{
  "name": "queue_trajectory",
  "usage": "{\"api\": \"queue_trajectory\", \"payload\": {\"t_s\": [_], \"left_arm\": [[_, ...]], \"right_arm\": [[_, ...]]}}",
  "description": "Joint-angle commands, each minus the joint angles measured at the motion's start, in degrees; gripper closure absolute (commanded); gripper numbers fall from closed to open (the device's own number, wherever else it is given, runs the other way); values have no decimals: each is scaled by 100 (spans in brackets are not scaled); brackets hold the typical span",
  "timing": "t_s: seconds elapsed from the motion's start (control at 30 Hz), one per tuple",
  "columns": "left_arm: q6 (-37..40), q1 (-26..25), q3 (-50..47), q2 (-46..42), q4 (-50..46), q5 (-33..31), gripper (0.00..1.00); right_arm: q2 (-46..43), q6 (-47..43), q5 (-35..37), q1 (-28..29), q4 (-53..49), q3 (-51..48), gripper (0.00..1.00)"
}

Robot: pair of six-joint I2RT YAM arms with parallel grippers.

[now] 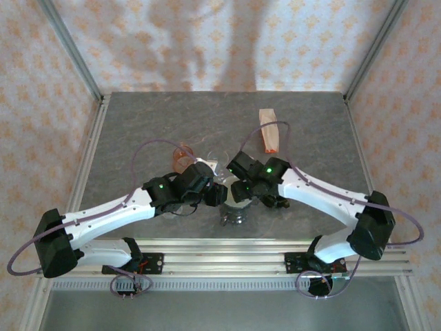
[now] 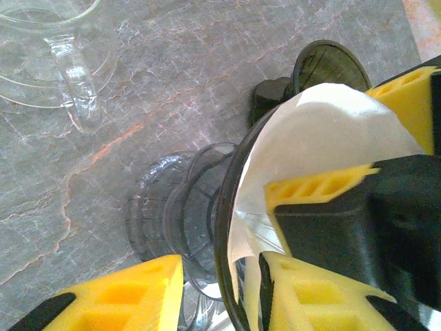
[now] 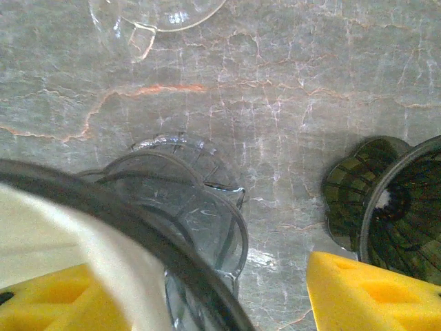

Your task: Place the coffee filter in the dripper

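Nearly done: the filter [image 2: 324, 131] stands in the dripper [image 2: 222, 221] at six o'clock on the worktop [image 1: 138, 124], not yet seated. The right fingers [image 3: 365, 289] are wide; I cannot tell whether the left fingers [image 2: 117, 296] grip.

Coffee filter [image 2: 324, 131]: white paper cone, opened out, already inside the dripper [image 2: 222, 227]. The paper lies against the inner wall and its top edge stands above the rim. Dripper: dark smoky translucent cone with a thin black rim, front-centre of the table [image 1: 138, 124]. It's resting, not lifted.
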Motion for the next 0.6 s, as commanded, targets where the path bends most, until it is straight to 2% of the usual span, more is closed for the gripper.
{"api": "queue_trajectory", "payload": {"t_s": [0.0,0.57], "left_arm": [[-6,3,-47,52,13,-11,65],[-24,4,-91,44,44,-10,65]], "right_arm": [[-394,100,349,34,-165,213,35],[-1068,294,465,-326,-372,-3,43]]}}
